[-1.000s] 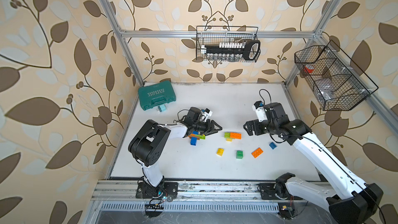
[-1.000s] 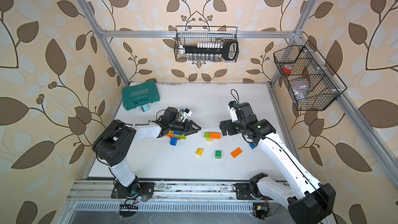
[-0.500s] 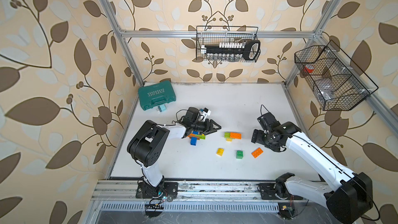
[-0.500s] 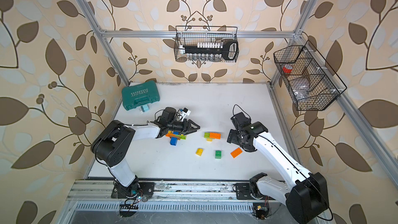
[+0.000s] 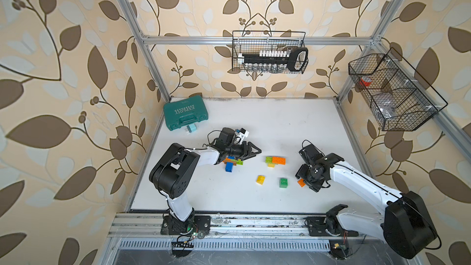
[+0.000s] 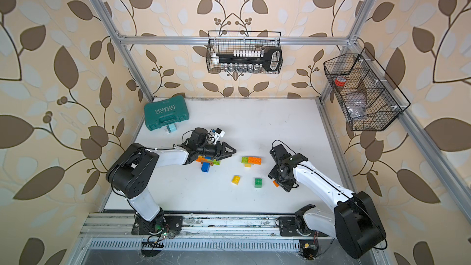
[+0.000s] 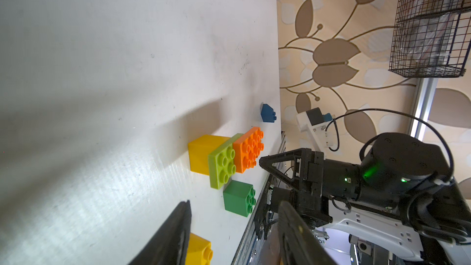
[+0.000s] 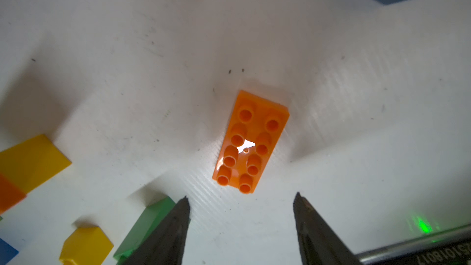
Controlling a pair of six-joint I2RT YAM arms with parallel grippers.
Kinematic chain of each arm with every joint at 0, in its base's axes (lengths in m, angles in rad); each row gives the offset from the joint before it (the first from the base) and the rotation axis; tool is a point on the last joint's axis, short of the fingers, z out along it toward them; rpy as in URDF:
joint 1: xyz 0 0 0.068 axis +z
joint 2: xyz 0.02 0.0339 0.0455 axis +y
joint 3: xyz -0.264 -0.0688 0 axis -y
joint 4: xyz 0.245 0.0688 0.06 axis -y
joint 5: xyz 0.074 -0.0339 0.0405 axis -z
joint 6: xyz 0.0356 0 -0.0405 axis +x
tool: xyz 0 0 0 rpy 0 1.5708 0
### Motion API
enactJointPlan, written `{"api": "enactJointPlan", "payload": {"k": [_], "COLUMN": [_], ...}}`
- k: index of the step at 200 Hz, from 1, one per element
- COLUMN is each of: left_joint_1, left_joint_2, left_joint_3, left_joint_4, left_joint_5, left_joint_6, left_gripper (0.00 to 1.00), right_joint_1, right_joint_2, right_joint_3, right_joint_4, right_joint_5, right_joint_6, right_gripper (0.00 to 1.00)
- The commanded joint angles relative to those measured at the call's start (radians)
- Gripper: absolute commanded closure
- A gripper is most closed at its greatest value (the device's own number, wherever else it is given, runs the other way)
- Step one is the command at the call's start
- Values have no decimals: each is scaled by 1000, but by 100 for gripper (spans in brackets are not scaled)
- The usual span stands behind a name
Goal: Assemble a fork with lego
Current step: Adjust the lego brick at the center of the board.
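A joined lego piece (image 5: 230, 163) of orange, brown, blue and green bricks lies on the white table (image 5: 293, 123), against the near side of my left gripper (image 5: 254, 154). That gripper lies sideways and open, with nothing between its tips in the left wrist view (image 7: 234, 202). Ahead of it sit a yellow, lime and orange cluster (image 7: 224, 159), a green brick (image 7: 238, 198) and a yellow brick (image 7: 200, 249). My right gripper (image 5: 304, 181) points down, open, over a flat orange brick (image 8: 251, 141). The brick lies studs up just beyond the fingertips (image 8: 187, 207).
A teal tool case (image 5: 184, 114) stands at the back left with a small pale block (image 5: 191, 129) before it. Wire baskets hang on the back wall (image 5: 270, 56) and right wall (image 5: 392, 93). A blue brick (image 7: 267, 113) lies near the right arm.
My right arm has swung forward and down over the flat orange brick, and its jaws have narrowed. The left gripper has barely shifted and stands slightly wider.
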Motion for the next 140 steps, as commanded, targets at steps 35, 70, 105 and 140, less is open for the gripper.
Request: {"api": "enactJointPlan", "payload": {"k": [35,70,105,140], "left_joint_1": [10,10,10,12], "left_joint_2": [-18,-7,1,15], "left_joint_3": [-10,-13,-14,-10], "left_joint_4": [49,66,66,75], "left_joint_5": [15,24,28,35], "left_joint_6": [-6,-14,-14,-17], "left_gripper": [44,44,45,47], "right_joint_1": [17,21,21,21], "right_joint_2": [83,120,134,144], "right_joint_3": [-9,-27,-42,-46], "right_joint_4": [49,62,77,80], "right_joint_5": [-21,-19,-13,-3], "right_joint_6": [79,95,100,85], "right_gripper": [35,40,52,58]}}
